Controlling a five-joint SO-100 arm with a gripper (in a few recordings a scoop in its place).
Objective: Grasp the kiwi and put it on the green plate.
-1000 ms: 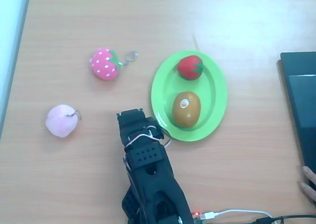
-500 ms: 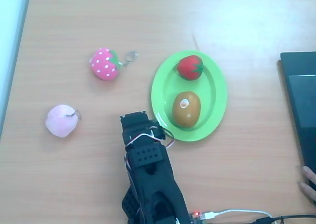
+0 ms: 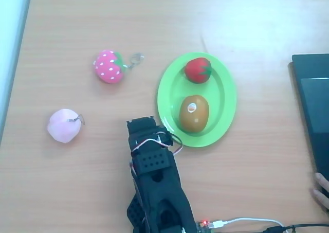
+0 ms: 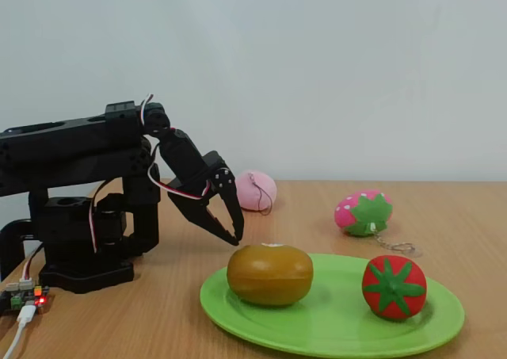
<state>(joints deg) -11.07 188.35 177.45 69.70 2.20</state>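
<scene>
A: What does the kiwi (image 3: 194,113) look like, and where is it?

B: Smooth, olive-brown, egg-shaped, with a small round white sticker on top. It lies on the green plate (image 3: 223,83), in the half nearer the arm in the overhead view. A red tomato (image 3: 198,70) with green leaves sits on the plate's far half, apart from the kiwi.

A: And the arm?

B: Black, folded low over the wooden table (image 3: 257,22). In the fixed view the gripper (image 4: 230,234) points down and forward, tips at the tabletop just beside the plate's rim, near the kiwi but not touching it. Its two fingers look nearly together with nothing between them.

A: Does the overhead view confirm that?

B: There the gripper (image 3: 144,124) is seen from above beside the plate's lower left edge, and its fingers are hidden under the wrist. That view does show the layout: a pink strawberry (image 3: 109,66) with white dots and a keyring, and a pale pink peach (image 3: 64,125), both left of the plate and well apart from it. The fixed view adds height, showing the tips at about table height.
</scene>
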